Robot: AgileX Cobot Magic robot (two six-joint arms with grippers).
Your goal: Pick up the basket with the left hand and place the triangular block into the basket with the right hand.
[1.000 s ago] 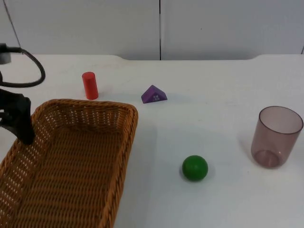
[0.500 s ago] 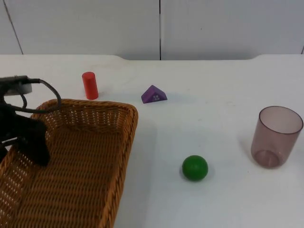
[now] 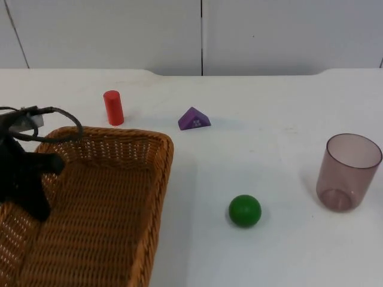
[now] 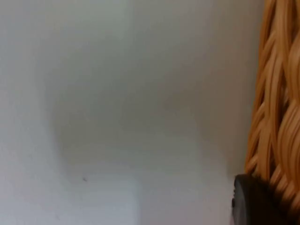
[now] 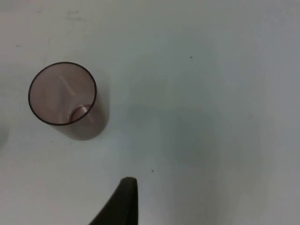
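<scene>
From the top, the basket [image 3: 102,203] sits on the white desk [image 3: 269,119]. The left gripper [image 3: 27,185] is at the basket's left rim; I cannot tell how its jaws stand. The purple triangular block [image 3: 194,119] lies behind the basket, apart from it, near a red cylinder [image 3: 113,107]. A green ball [image 3: 245,210] and a cup [image 3: 347,172] stand further right.

From the left wrist, a black fingertip [image 4: 255,204] touches the basket's woven rim [image 4: 276,108].

From the right wrist, the right gripper [image 5: 123,204] hangs over the desk near the cup [image 5: 63,96]; I cannot tell its jaws' state.

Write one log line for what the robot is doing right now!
left end effector: at basket left rim | right end effector: waiting above table near cup | triangular block: on table, untouched
</scene>
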